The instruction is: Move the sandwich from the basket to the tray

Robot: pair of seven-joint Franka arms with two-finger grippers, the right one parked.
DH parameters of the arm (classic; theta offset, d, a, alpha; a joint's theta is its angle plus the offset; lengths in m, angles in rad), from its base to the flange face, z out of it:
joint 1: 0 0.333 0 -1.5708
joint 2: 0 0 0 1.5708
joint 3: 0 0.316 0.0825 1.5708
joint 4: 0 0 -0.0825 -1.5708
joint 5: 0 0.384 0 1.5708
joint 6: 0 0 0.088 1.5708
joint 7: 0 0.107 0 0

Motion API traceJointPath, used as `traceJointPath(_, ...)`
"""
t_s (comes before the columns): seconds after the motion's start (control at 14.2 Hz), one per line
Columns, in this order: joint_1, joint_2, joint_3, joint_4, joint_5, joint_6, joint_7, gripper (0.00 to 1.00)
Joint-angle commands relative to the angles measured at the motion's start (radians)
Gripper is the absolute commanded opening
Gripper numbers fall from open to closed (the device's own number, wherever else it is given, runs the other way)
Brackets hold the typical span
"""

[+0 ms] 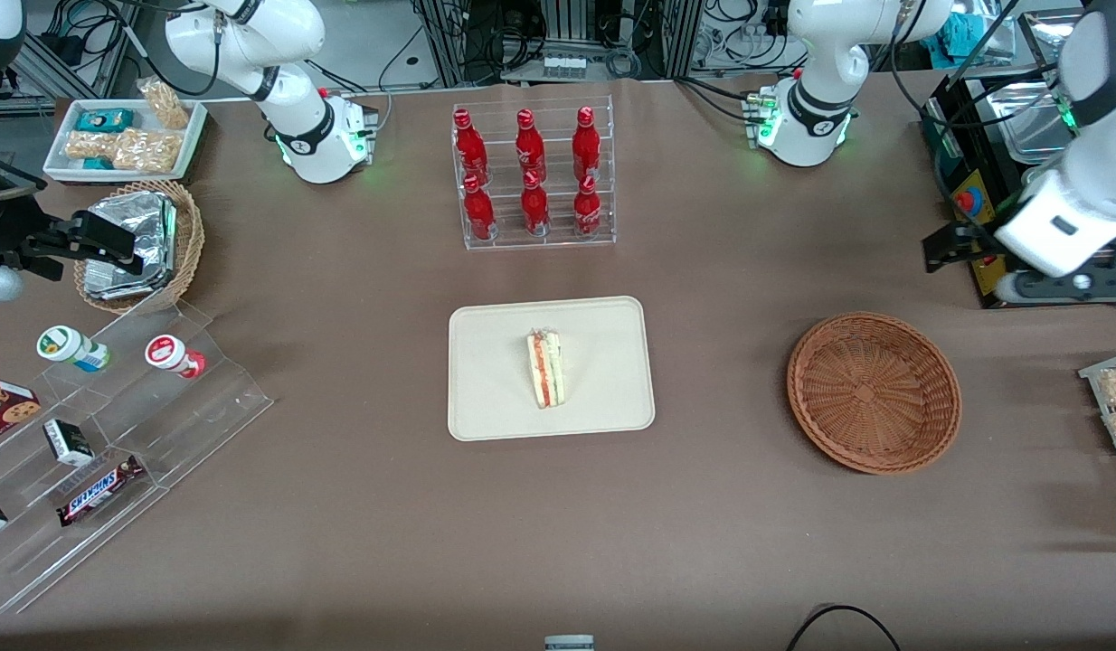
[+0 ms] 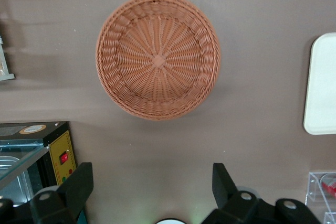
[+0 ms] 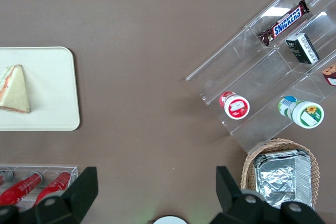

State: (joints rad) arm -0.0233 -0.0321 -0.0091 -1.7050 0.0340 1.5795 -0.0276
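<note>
Front: sandwich lies on tray mid-table; basket w/ nothing in it, toward working arm's end. Left gripper hangs above table near basket. Wrist: fingers spread wide, holding nothing, over basket.

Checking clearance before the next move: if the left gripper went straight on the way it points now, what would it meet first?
Probably bare table just beside the empty basket. The open gripper points down; nothing shows between its fingers, though depth is unclear.
</note>
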Motion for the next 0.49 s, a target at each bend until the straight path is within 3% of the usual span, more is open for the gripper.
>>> traceJointPath(0.0,0.006,-0.006,0.021,0.048,-0.034,-0.015,0.012,1.0)
traceJointPath(0.42,0.009,-0.006,0.029,0.074,-0.034,-0.012,0.012,1.0)
